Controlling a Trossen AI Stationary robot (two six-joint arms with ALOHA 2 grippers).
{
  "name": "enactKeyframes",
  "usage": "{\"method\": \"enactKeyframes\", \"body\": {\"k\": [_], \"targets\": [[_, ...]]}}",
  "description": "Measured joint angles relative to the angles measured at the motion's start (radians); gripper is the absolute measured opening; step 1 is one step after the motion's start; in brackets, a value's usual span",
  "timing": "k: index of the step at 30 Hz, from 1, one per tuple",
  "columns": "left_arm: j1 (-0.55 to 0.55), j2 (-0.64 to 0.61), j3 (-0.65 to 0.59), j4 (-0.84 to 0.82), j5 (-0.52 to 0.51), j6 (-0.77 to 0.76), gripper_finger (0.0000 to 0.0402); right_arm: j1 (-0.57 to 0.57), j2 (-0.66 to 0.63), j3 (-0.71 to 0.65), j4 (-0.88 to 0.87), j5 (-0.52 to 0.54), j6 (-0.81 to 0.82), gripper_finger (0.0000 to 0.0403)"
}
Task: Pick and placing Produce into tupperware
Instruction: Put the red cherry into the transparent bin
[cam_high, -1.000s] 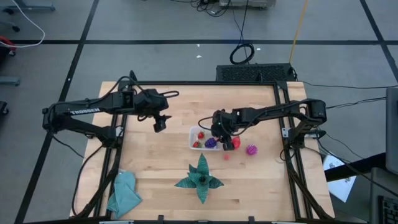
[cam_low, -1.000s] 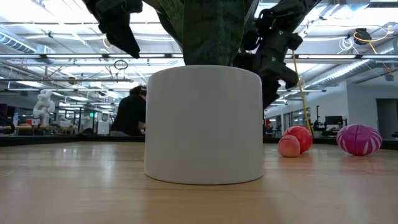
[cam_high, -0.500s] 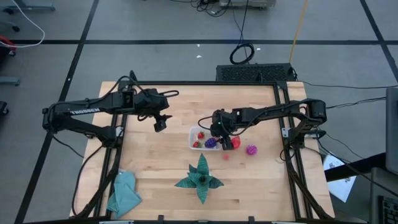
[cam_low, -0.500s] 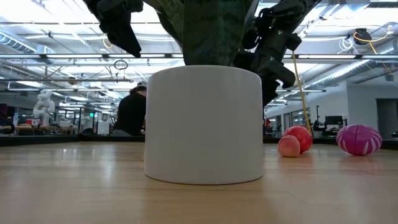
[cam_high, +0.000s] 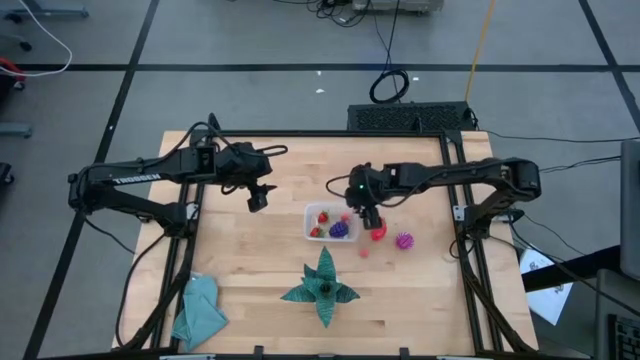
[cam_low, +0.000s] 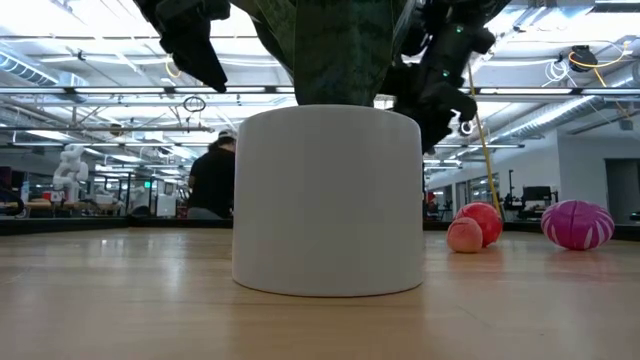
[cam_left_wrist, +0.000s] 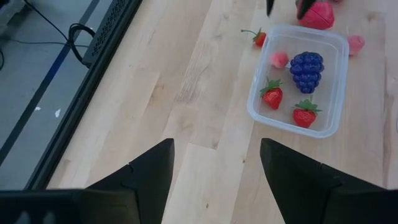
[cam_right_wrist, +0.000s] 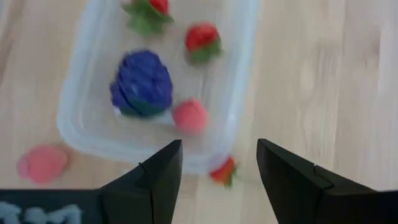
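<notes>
The clear tupperware sits mid-table and holds purple grapes, two strawberries and a small pink fruit. Another strawberry lies on the wood by its far wall. Right of it lie a red fruit, a pink fruit and a magenta spiky ball. My right gripper hangs open and empty above the tupperware's right end. My left gripper waits open, high at the table's left.
A dark-green star-shaped leafy thing stands near the front edge in a white pot that blocks much of the low view. A teal cloth lies at the front left corner. Bare wood lies left of the tupperware.
My right gripper has risen from low over the tupperware's right end and drawn slightly toward the table's far right. A pink fruit now shows in the tupperware where the gripper stood. The other produce and the tupperware have stayed put.
</notes>
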Motion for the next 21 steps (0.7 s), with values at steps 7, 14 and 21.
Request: {"method": "enactKeyframes", "body": {"k": [7,14,21], "targets": [[0.0,0.0,0.0,0.0,0.0,-0.014,0.0244,-0.042,-0.013,-0.055,-0.051,-0.008,0.017,0.0199],[0.0,0.0,0.0,0.006,0.0,-0.022,0.0244,-0.082,-0.012,-0.141,-0.005,-0.009,-0.019,0.0199],[0.0,0.0,0.0,0.009,0.0,-0.03,0.0244,-0.113,-0.012,-0.184,0.053,-0.033,-0.064,0.0199]]}}
